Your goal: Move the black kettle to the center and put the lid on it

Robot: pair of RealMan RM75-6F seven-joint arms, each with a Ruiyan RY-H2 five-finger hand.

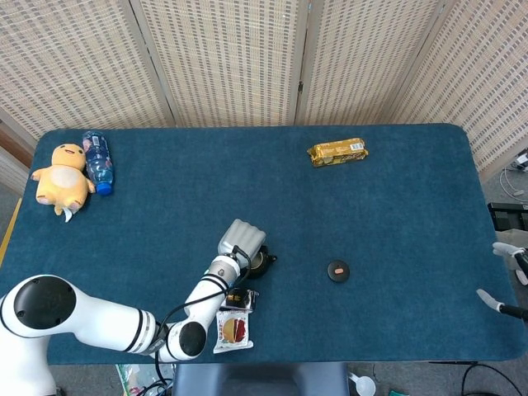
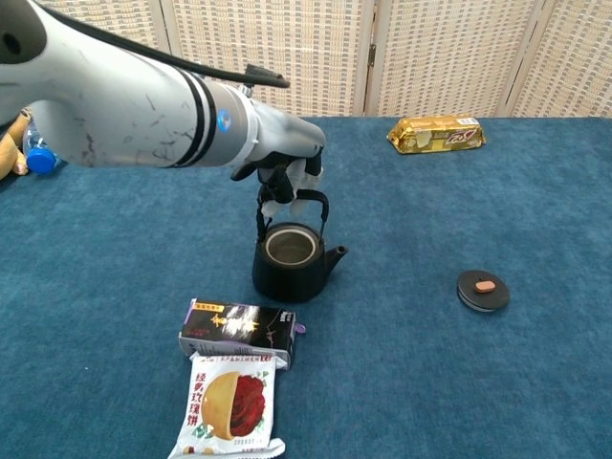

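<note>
A dark blue, carpet-like tabletop (image 1: 396,198) stands before woven folding screens (image 1: 223,58). Near its front edge the left hand (image 2: 287,177) grips the arched handle of the open black kettle (image 2: 287,263); whether the kettle rests on the cloth is unclear. The lid (image 2: 483,290) lies well to the kettle's right. Just in front of the kettle sit a dark box (image 2: 236,330) and a snack packet (image 2: 229,406). Only fingertips of the right hand (image 1: 511,280) show, spread apart and empty.
</note>
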